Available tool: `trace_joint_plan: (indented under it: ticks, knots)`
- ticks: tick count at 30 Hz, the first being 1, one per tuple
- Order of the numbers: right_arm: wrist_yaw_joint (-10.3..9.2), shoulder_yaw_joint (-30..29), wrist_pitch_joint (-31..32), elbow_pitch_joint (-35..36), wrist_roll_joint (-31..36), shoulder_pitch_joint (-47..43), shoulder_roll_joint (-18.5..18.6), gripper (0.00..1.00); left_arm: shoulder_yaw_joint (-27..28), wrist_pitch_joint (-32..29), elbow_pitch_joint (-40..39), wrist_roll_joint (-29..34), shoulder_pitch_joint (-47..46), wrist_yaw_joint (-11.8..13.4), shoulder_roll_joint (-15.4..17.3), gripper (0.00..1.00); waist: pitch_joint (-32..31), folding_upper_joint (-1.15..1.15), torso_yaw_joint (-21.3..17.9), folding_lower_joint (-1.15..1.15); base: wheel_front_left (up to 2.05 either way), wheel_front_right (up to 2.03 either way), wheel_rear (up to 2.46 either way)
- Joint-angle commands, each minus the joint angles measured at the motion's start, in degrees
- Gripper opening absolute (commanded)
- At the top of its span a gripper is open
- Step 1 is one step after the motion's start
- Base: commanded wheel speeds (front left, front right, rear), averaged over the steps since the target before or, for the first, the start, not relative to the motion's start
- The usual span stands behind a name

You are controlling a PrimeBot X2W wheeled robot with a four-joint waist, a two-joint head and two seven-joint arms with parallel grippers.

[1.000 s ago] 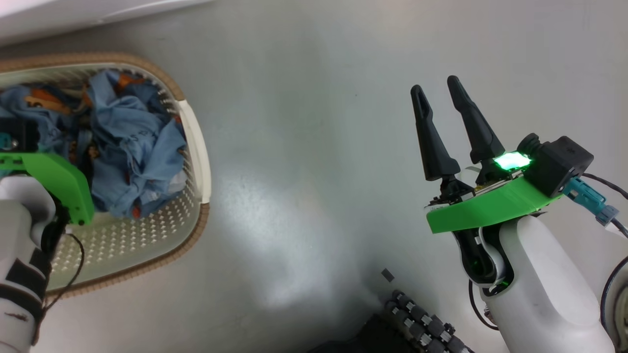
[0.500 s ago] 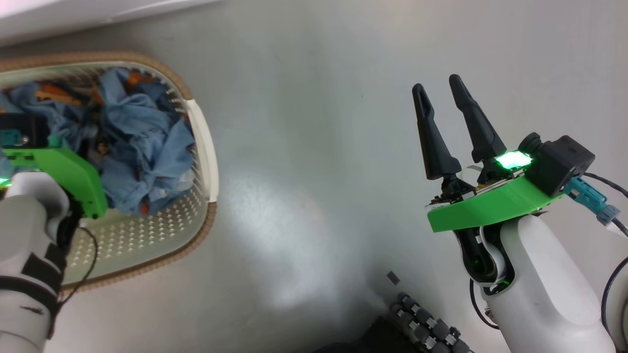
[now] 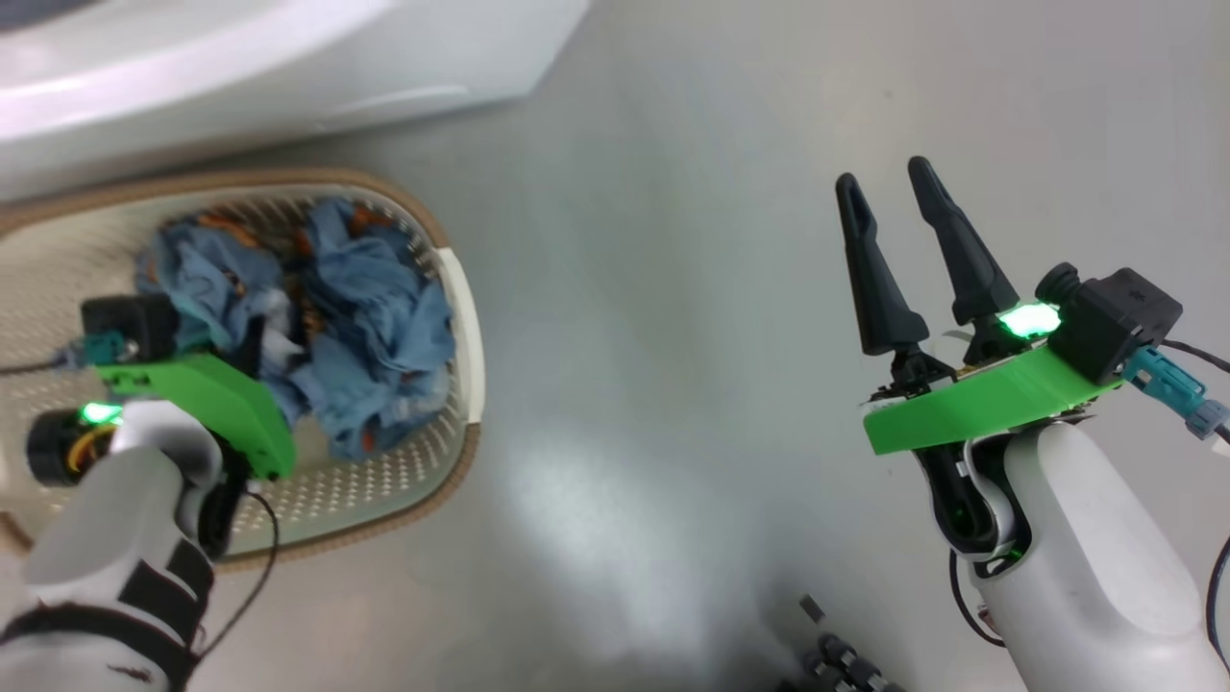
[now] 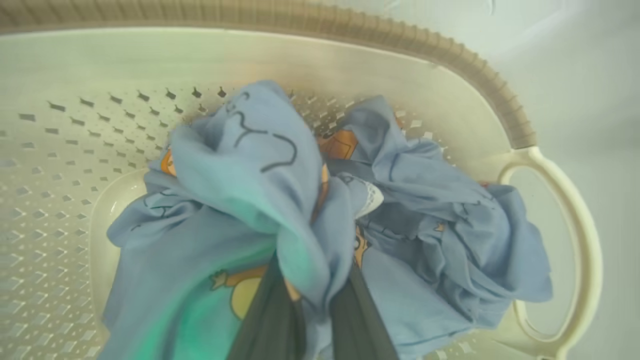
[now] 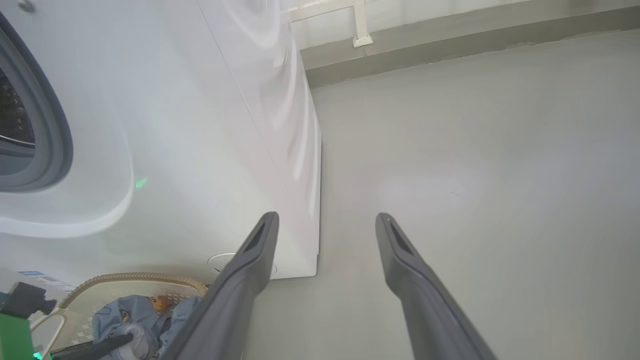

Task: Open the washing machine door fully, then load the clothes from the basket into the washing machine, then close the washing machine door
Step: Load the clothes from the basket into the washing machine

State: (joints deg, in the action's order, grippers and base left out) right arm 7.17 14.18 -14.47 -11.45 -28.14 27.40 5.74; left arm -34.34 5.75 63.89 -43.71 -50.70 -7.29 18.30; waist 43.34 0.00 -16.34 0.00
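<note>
The basket stands on the floor in front of the washing machine, with the clothes crumpled inside it. My left gripper reaches down into the basket and is shut on a raised bunch of one light blue garment; the second garment lies beside it by the handle. My right gripper hangs open over bare floor, well to the right of the basket. In the right wrist view the right gripper frames the machine's corner, with the grey gasket and drum at far left. The door is out of view.
Grey floor stretches between the basket and my right arm. Rollers of my base sit at the bottom edge. A wall skirting runs behind the machine, whose round service cap is near its lower corner.
The head camera has tilted, so the basket sits further right and lower and more of the washing machine shows. My left wrist has turned over the basket, with the fabric bunched higher.
</note>
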Motion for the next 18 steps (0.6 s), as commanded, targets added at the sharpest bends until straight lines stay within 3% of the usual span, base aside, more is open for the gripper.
trace_joint_plan:
  ticks: [1, 18]
  knots:
    - [0.32, 0.3, -0.5, 0.7, 0.3, -3.0, 0.8, 1.00, 0.5, 1.5, -2.2, -1.3, 2.2, -0.2, 1.3, 0.00, -4.5, 0.00, 2.7, 0.00, 0.00, 0.00, 0.00]
    - [0.32, 0.6, -0.5, -1.8, -2.0, -7.1, 4.7, 1.00, -3.0, 8.5, -16.8, -12.2, 12.3, -0.2, 3.8, 0.00, -19.5, 0.00, 7.6, 0.00, 0.00, 0.00, 0.00]
